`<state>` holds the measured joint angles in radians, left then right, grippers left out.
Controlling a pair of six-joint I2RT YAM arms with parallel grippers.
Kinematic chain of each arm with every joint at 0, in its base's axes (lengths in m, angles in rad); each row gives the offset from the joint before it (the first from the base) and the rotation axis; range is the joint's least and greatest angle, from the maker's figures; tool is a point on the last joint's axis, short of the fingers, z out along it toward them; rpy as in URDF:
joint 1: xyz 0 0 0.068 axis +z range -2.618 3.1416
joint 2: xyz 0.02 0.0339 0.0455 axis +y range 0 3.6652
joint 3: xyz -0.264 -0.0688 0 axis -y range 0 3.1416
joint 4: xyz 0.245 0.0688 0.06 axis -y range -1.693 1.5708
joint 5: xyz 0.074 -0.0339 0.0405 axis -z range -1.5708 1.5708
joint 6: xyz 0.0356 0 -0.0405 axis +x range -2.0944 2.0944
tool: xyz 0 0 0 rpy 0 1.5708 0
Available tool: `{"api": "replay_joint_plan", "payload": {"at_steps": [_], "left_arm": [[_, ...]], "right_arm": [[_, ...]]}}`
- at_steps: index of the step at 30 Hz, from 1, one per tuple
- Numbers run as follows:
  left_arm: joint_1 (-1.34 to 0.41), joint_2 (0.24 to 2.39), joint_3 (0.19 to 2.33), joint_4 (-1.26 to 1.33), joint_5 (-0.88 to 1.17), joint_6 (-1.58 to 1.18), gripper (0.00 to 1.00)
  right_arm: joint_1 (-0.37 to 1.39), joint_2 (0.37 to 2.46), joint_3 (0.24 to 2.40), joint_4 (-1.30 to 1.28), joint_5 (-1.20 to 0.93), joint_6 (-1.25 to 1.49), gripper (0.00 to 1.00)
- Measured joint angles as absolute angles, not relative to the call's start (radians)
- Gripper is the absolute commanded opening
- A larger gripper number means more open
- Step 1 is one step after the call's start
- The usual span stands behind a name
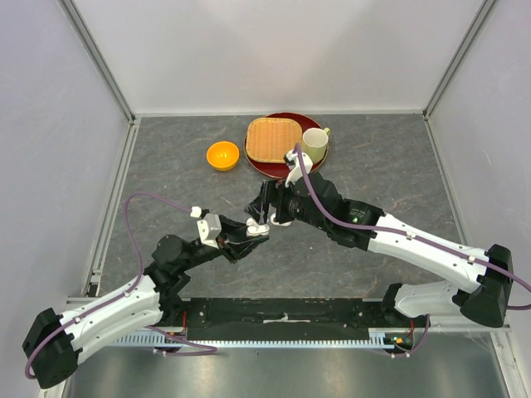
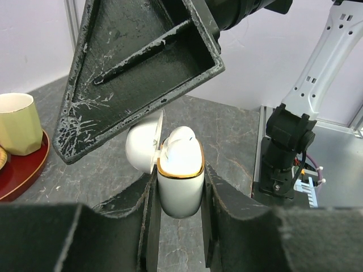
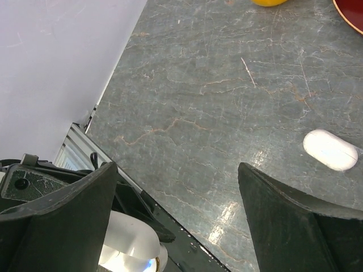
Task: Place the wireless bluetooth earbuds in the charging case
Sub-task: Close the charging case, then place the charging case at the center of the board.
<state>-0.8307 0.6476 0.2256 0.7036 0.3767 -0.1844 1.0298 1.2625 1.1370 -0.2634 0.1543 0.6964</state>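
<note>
Gripping 1 open case [image 2: 180,190], 1 earbud [image 2: 180,137] inside: L hand [image 2: 180,187].

The left tool [image 2: 180,190] is closed on the white charging case [image 2: 181,199], with one dark finger on each side of it. The case stands upright and has a gold rim. Its lid [image 2: 140,148] is folded open to the left. A white earbud [image 2: 181,137] sits in the opening, its round top above the rim. Above the case hangs the right tool [image 2: 136,79]; only one scratched black finger of it shows. At the left edge of the grey worktop [image 2: 232,130], a cream cup [image 2: 16,122] stands on a red tray [image 2: 25,173].
</note>
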Motion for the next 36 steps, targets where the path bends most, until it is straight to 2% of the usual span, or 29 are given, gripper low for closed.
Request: {"api": "replay_joint_plan", "payload": {"at_steps": [15,20,28,36], "left_arm": [[-0.831,0.63,0.222,0.624,0.291,-0.185,0.02],[-0.832,0.63,0.222,0.617,0.269,-0.186,0.02],[-0.826,0.727,0.31,0.45,0.21,-0.303,0.02],[-0.824,1.06,0.349,0.423,0.236,-0.579,0.02]], "right_arm": [[1.025,1.218,1.045,-0.219,0.095,0.73,0.93],[1.025,1.218,1.039,-0.21,0.119,0.738,0.96],[1.031,1.128,0.963,-0.364,0.421,0.882,0.98],[1.029,0.997,0.9,-0.466,0.623,0.982,0.98]]}}
